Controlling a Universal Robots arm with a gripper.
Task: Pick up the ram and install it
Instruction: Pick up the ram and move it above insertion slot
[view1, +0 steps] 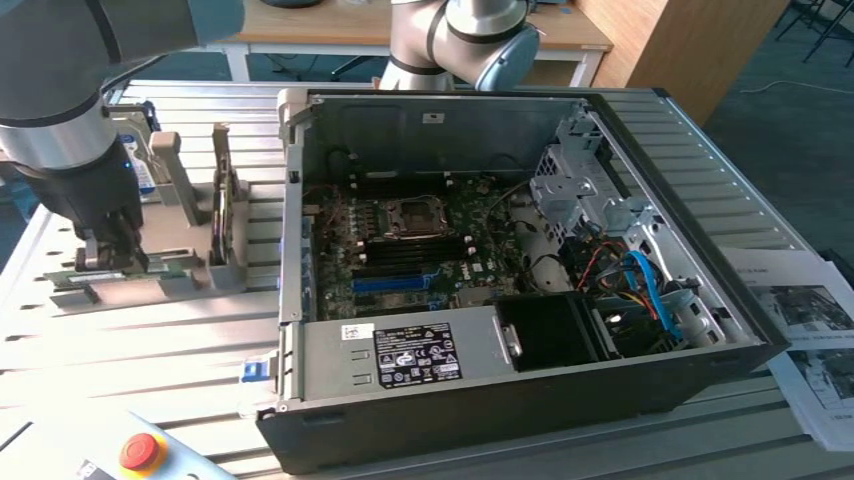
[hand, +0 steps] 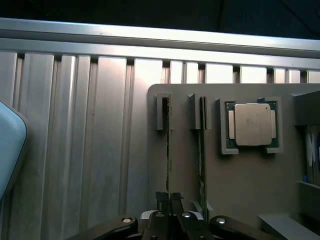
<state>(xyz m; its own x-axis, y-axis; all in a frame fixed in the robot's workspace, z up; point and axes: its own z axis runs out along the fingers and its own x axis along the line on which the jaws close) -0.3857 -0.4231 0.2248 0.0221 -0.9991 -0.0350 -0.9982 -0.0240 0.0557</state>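
The ram (hand: 168, 150) is a thin green board seen edge-on, standing in a slot of the grey holder (hand: 240, 185). My gripper (hand: 168, 200) is down over about its middle, and the dark fingers (hand: 161, 199) are pressed against both faces of the stick. A second green stick (hand: 202, 150) stands in the neighbouring slot, untouched. In the exterior view the gripper (view1: 114, 262) sits low on the holder (view1: 174, 285) at the exterior view's left, with green board edge (view1: 64, 277) showing beside it. The open computer case (view1: 507, 260) with its motherboard (view1: 400, 250) lies to the right of the holder.
A square silver CPU (hand: 252, 124) rests in a recess of the holder beside the sticks. Upright grey holder posts (view1: 220, 200) stand between gripper and case. A red stop button (view1: 142, 452) sits at the front and papers (view1: 814, 340) lie right of the case on the ribbed metal table (view1: 160, 350).
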